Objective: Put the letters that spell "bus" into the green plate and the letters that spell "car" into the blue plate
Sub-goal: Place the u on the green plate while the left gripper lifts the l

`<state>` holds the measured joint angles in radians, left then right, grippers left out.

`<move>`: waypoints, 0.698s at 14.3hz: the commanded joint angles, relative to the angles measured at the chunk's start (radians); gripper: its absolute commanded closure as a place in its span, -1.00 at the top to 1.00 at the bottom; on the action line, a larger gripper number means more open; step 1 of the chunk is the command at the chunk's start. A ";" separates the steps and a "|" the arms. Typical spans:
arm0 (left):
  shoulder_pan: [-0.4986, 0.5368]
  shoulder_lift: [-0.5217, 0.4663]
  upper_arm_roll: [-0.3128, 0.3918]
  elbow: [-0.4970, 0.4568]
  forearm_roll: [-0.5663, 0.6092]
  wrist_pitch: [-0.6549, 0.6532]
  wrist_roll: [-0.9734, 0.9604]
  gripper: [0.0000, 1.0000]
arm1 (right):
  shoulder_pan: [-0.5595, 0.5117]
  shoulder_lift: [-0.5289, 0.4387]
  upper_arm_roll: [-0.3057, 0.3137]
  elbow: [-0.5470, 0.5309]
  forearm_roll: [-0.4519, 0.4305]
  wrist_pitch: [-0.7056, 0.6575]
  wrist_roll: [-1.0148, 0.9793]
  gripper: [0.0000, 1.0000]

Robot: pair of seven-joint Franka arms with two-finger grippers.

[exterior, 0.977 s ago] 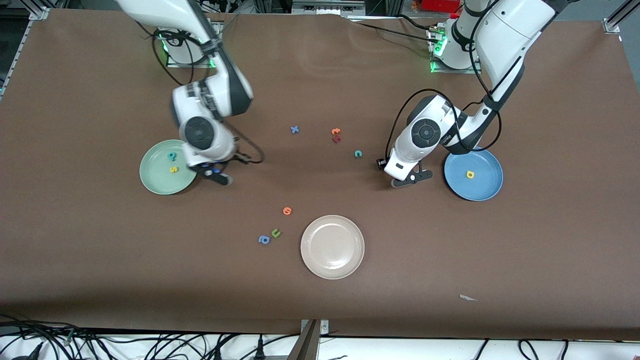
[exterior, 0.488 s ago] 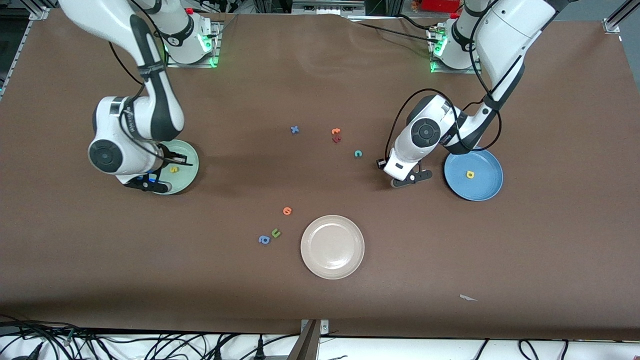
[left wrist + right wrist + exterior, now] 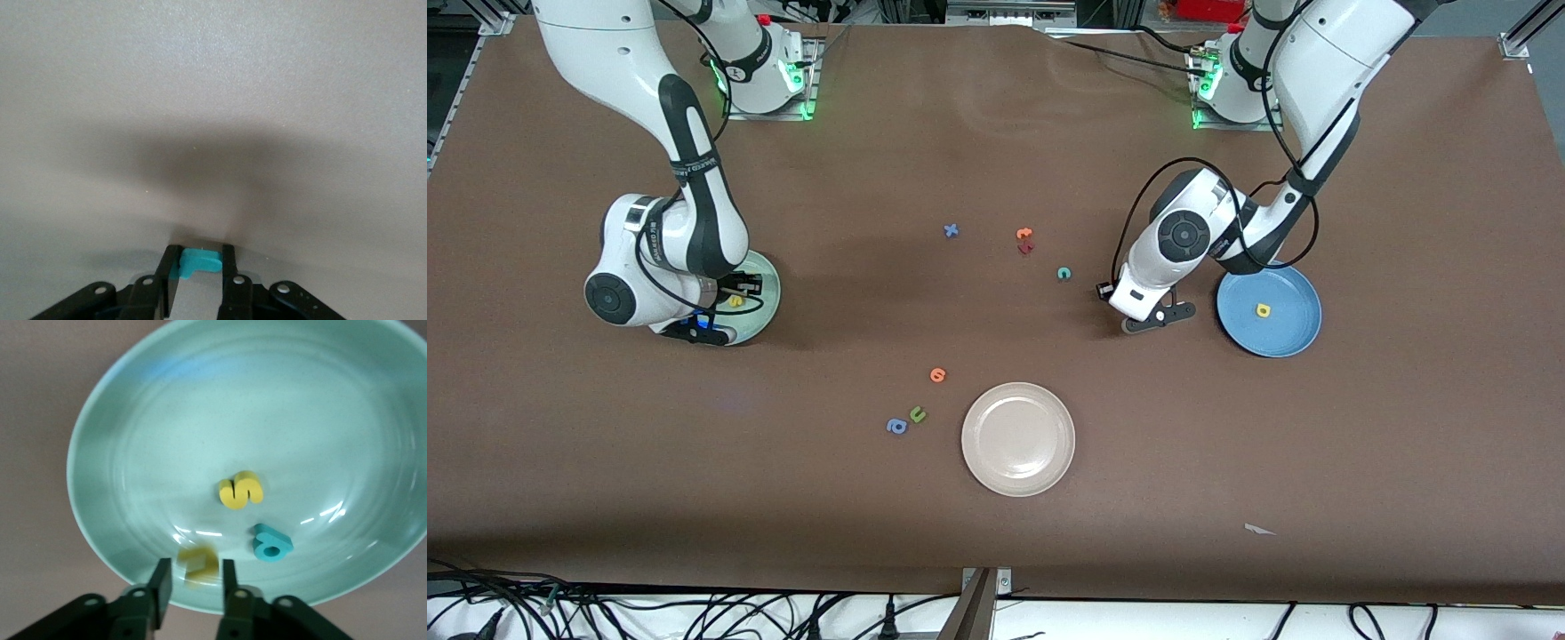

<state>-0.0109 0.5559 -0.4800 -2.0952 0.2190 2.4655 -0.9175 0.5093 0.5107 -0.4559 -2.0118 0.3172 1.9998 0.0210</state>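
My right gripper (image 3: 740, 290) hangs over the green plate (image 3: 766, 300), fingers open. A blurred yellow u (image 3: 198, 565) sits loose between its fingers (image 3: 159, 581), over the plate (image 3: 200, 420). In the plate lie a yellow s (image 3: 241, 490) and a teal b (image 3: 271, 543). My left gripper (image 3: 1158, 318) is low at the table between the teal c (image 3: 1064, 273) and the blue plate (image 3: 1289, 336). It is shut on a small teal letter (image 3: 203, 262). A yellow a (image 3: 1263, 310) lies in the blue plate.
A cream plate (image 3: 1018, 438) sits nearest the front camera. Near it lie an orange letter (image 3: 937, 374), a green u (image 3: 917, 414) and a blue a (image 3: 896, 427). A blue x (image 3: 951, 230), an orange letter (image 3: 1024, 235) and a dark red letter (image 3: 1024, 248) lie mid-table.
My right arm swung from beside the green plate to over it, and its fingers opened off the yellow u. The left arm has stayed in place.
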 commanded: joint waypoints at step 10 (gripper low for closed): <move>0.101 -0.059 -0.002 0.124 0.016 -0.311 0.165 -1.00 | 0.003 -0.066 -0.026 0.468 -0.070 -0.450 0.005 1.00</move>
<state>0.0495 0.5224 -0.4743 -2.0056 0.2197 2.2476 -0.8282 0.5150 0.4362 -0.4679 -1.7089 0.2829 1.7057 0.0231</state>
